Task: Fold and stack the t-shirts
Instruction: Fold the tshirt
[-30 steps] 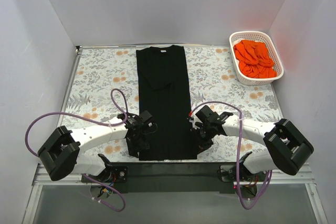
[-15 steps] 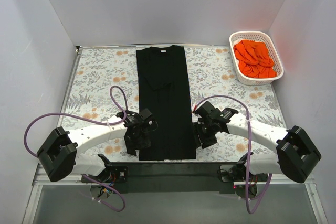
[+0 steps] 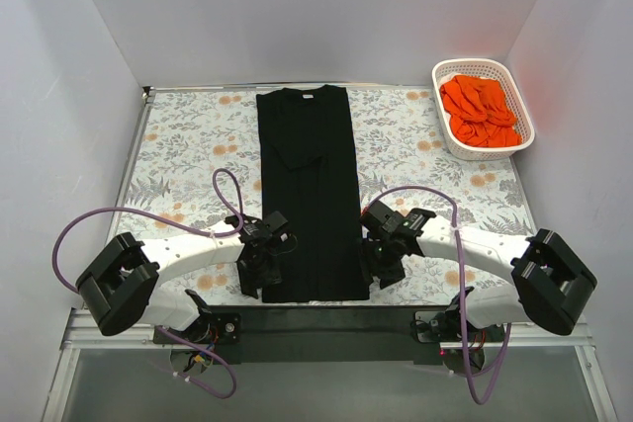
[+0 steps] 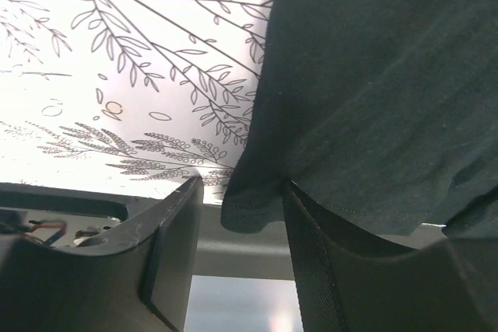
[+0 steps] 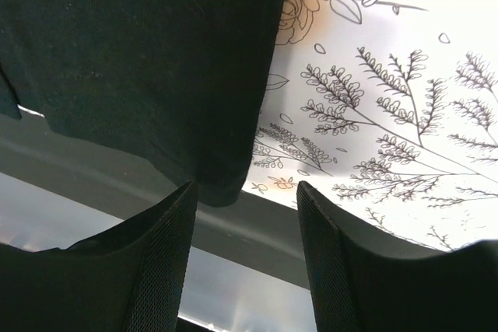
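Observation:
A plain black t-shirt point(image 3: 309, 190) lies folded into a long narrow strip down the middle of the floral table, collar at the far end; no logo shows. My left gripper point(image 3: 259, 279) is open at its near left hem corner point(image 4: 249, 207), which sits between the jaws. My right gripper point(image 3: 379, 271) is open at the near right hem corner point(image 5: 222, 184), which lies next to the left finger. Several bright orange t-shirts point(image 3: 481, 110) are piled in the white basket point(image 3: 442, 77) at the far right.
The floral cloth point(image 3: 188, 145) covers the table. The table's near edge and black base rail point(image 3: 326, 318) run just under both grippers. White walls enclose the left, back and right sides.
Both grippers have stayed nearly in place at the shirt's hem corners; the right one has opened wider and turned. The shirt's near hem lies practically where it was a second ago.

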Controlling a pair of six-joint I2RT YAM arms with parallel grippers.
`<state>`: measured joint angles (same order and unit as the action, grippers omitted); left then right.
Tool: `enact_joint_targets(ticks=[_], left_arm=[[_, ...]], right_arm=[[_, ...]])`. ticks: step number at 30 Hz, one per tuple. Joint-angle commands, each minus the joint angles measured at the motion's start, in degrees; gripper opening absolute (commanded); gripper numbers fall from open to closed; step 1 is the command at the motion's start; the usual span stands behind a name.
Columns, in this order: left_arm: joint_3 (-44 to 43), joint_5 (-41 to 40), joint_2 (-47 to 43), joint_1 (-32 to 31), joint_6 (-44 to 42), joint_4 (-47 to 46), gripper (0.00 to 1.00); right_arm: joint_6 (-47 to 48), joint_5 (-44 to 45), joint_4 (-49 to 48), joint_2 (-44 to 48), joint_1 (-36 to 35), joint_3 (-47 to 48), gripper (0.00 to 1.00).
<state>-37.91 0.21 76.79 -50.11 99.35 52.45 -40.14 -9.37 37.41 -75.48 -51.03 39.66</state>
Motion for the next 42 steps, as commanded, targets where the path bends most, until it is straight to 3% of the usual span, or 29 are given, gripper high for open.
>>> enact_joint_targets(ticks=[1,10,31,35,39,42], left_arm=[[1.08,1.55,-0.50,-0.25,-0.47,-1.47,0.43],[2.23,2.17,-0.15,-0.25,-1.53,-2.79,0.39],[3.90,4.27,1.87,-0.25,-2.67,-4.90,0.34],[4.07,4.98,1.96,-0.25,-2.67,-5.60,0.33],[4.16,5.07,2.04,-0.25,-2.67,-5.25,0.18],[2.85,4.98,1.17,-0.25,-2.85,-3.15,0.02]], right_arm=[[-3.62,2.16,-0.84,-0.02,-1.44,1.47,0.52],[-7.23,2.77,-2.16,-0.45,-3.73,1.21,0.47],[-10.84,3.48,-2.87,-3.62,-5.58,-3.62,0.25],[-10.75,3.48,-2.87,-4.41,-6.10,-3.27,0.17],[-10.22,3.39,-2.69,-5.02,-6.19,-2.84,0.04],[-9.26,3.30,-0.77,-4.94,-6.19,-1.61,0.01]])
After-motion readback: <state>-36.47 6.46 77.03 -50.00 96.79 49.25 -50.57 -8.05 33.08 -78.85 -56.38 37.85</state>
